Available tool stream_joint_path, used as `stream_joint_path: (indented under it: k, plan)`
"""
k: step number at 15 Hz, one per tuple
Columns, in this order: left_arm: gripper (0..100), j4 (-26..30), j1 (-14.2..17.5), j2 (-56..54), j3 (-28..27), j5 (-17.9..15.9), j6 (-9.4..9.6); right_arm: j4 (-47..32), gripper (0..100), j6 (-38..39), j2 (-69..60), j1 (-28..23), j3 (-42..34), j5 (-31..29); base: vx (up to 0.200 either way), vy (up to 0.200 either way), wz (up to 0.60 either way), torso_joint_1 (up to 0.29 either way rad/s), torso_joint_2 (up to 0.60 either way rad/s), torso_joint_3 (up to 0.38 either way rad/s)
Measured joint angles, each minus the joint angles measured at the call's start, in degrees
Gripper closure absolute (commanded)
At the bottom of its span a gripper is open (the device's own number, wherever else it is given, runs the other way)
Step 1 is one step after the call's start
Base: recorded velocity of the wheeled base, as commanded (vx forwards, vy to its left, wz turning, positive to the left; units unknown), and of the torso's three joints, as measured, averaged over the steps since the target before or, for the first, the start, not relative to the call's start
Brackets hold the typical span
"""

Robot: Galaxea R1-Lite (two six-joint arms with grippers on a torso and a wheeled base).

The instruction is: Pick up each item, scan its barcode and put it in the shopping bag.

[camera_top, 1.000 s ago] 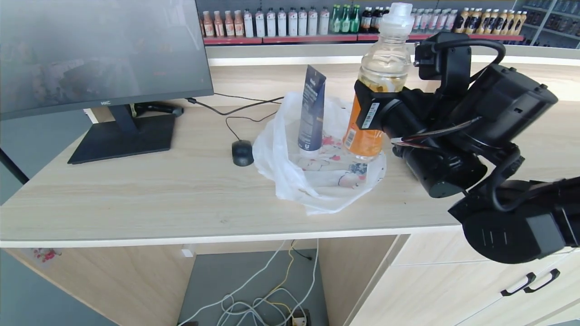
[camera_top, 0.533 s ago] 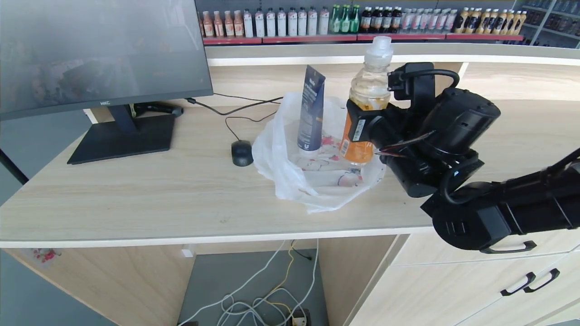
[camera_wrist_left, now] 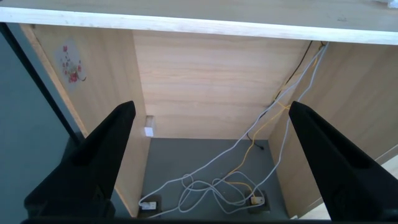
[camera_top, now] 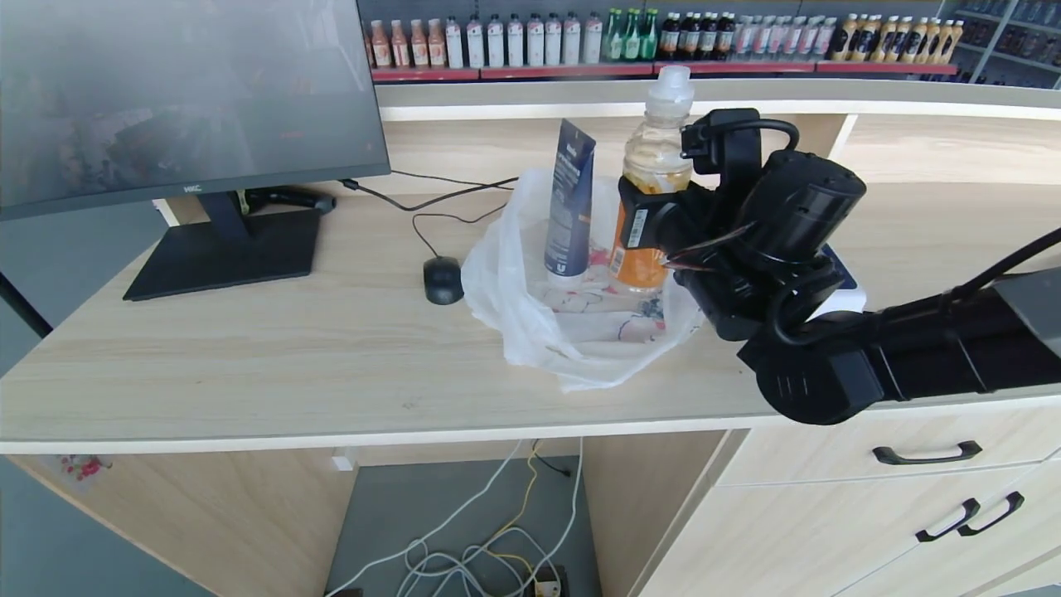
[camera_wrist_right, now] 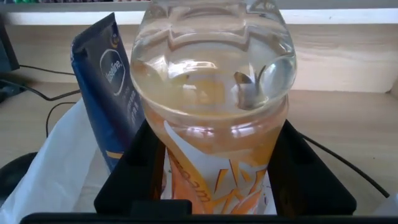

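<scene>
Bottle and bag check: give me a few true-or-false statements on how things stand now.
1. The right gripper is shut on the bottle. True.
2. The bottle lies flat on the counter. False: it is upright, at the shopping bag's opening.
3. The blue tube stands upright in the shopping bag. True.
4. The left gripper holds the mouse. False: it is open, holding nothing, in front of the counter's edge; the mouse lies on the counter beside the bag.
5. The bottle's cap is off. False: a white cap is on.
</scene>
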State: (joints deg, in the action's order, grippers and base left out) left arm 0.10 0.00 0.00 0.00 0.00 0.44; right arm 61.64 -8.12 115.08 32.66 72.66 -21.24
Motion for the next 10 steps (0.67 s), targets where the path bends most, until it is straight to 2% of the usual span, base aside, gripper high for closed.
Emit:
stream_joint_path:
  k: [3,10]
  plan:
    - [0,0.0,0.0,0.0,0.0,-0.02,-0.01,-1.45,100,0.05,1.88,0.22,4.22,1.56,0.0,0.0,0.0,0.0,0.0,0.0]
    - [0,0.0,0.0,0.0,0.0,0.0,0.0,-1.58,100,1.19,3.13,-0.66,3.08,1.54,0.0,0.0,0.0,0.0,0.0,0.0]
